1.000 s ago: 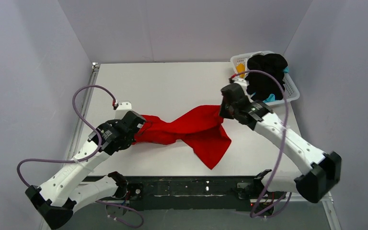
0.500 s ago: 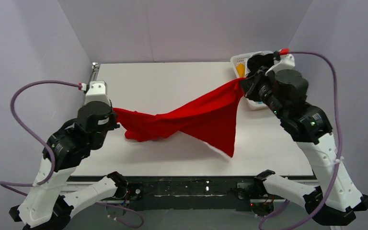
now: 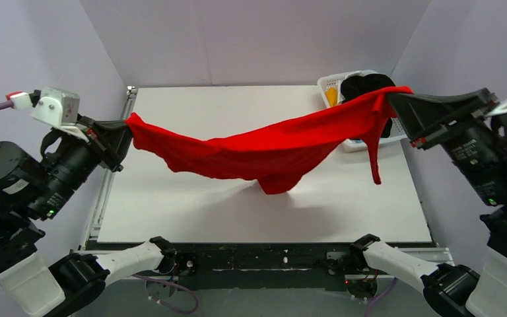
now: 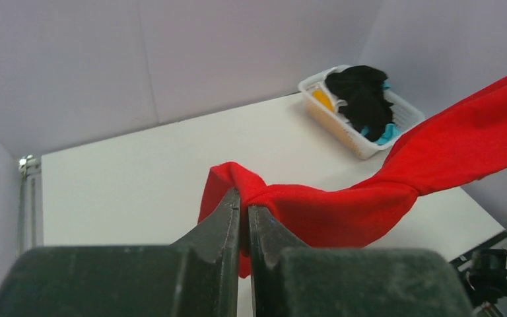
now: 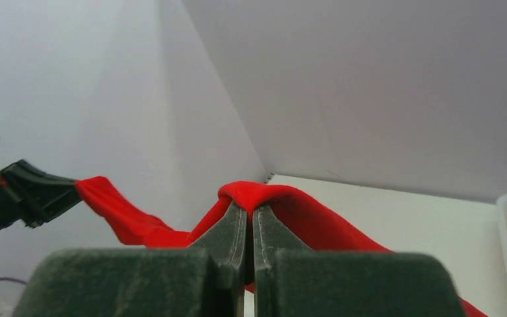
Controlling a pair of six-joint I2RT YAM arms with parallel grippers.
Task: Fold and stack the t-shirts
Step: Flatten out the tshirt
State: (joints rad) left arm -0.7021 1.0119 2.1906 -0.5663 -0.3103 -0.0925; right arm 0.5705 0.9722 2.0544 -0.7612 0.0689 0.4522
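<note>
The bright red t-shirt [image 3: 270, 148] hangs stretched in the air above the table between both grippers, sagging in the middle. My left gripper [image 3: 127, 125] is shut on its left end, seen pinched in the left wrist view [image 4: 244, 198]. My right gripper [image 3: 393, 98] is shut on its right end, seen in the right wrist view [image 5: 249, 206], with a strip of cloth dangling below. A black t-shirt [image 3: 363, 89], an orange-yellow one [image 3: 331, 96] and a teal one [image 4: 386, 134] lie in the white basket [image 3: 353, 144].
The white lattice basket stands at the table's back right corner, partly behind the red shirt. The white table [image 3: 237, 211] lies below the shirt. Grey walls close in on three sides. A metal rail [image 3: 105, 191] runs along the left edge.
Both arms have risen and spread apart, lifting the red t-shirt off the table and pulling it out wide. Both grippers have stayed shut on it.
</note>
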